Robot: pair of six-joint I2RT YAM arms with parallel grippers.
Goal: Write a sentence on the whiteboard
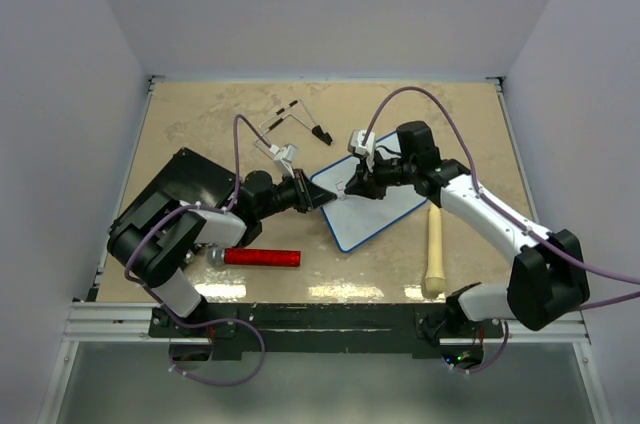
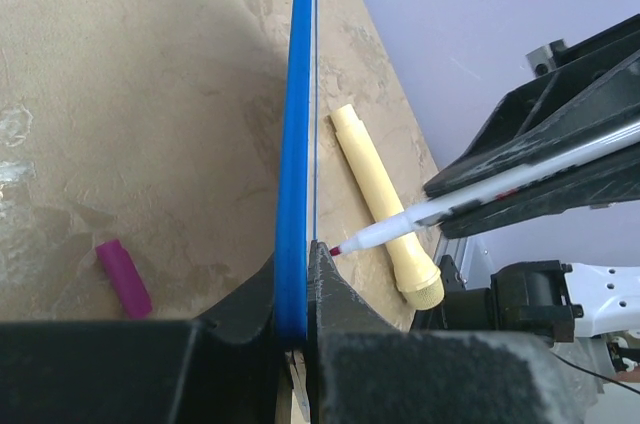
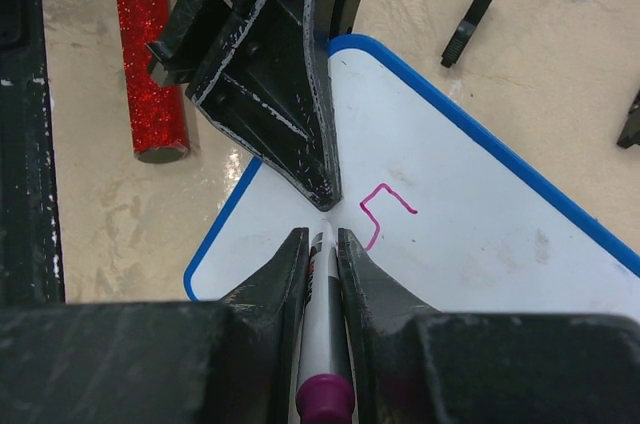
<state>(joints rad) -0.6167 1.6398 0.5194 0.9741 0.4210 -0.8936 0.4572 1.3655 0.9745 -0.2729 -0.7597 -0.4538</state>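
Whiteboard (image 1: 378,212) is clamped by its blue rim in left gripper (image 1: 324,198) — marker (image 3: 320,344) is pinched in right gripper (image 3: 320,236), tip at the board; one pink stroke of the sentence (image 3: 385,206) is seen.

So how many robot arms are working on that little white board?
2. The left arm is on the left, with the left tool shut on the whiteboard edge. The right arm is on the right, with the right tool holding a marker at its face.

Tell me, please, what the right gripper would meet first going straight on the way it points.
Probably the whiteboard: the right gripper aims its marker at the white face, tip at or just off it, beside the left gripper clamping the rim.
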